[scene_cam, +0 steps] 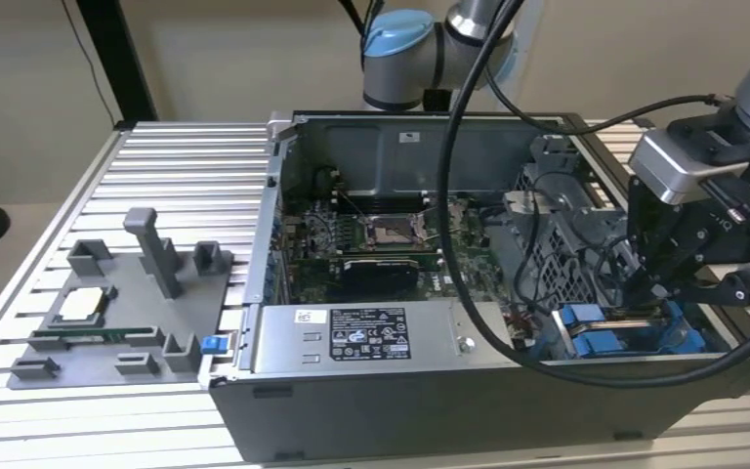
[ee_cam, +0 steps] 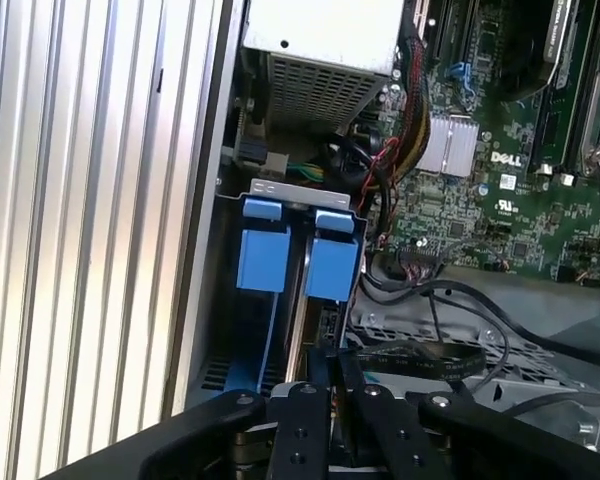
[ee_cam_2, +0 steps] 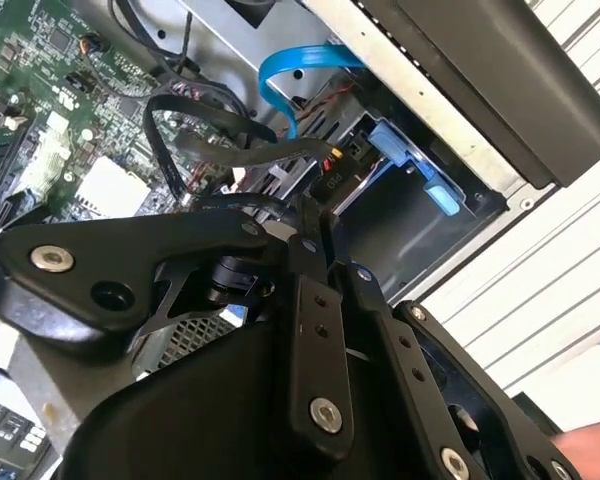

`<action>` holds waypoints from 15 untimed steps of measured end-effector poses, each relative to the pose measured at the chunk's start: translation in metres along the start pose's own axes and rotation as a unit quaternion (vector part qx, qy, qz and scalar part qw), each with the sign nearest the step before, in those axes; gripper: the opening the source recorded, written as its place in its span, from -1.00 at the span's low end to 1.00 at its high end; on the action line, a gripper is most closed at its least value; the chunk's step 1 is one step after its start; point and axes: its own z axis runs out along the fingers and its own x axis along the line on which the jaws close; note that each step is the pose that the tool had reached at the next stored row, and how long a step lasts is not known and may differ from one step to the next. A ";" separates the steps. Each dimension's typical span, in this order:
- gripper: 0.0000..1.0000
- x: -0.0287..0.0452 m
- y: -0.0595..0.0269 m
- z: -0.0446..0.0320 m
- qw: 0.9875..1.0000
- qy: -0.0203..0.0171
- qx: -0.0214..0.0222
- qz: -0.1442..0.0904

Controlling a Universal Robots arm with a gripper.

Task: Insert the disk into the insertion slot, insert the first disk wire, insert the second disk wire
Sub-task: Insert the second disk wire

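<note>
The insertion slot [ee_cam: 280, 300] with its blue rails lies just in front of the pincer [ee_cam: 330, 385], in the corner of the grey computer case [scene_cam: 349, 410]. The pincer fingers [ee_cam: 320, 375] stand nearly together on a black flat wire [ee_cam: 420, 360]; I cannot tell if they truly grip it. The pincer [scene_cam: 643, 293] hangs over this blue bay. Behind it is the green motherboard [scene_cam: 375, 244]. The case stands on the ribbed counter [scene_cam: 180, 166].

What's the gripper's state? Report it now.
Gripper: closed; it sits low over the blue insertion slot.
</note>
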 end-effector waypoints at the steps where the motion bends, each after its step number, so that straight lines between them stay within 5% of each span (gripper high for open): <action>1: -1.00 0.0000 0.0000 0.0000 1.000 0.000 0.000 0.000; 15: -1.00 0.0002 0.0004 0.0037 1.000 -0.001 0.005 0.014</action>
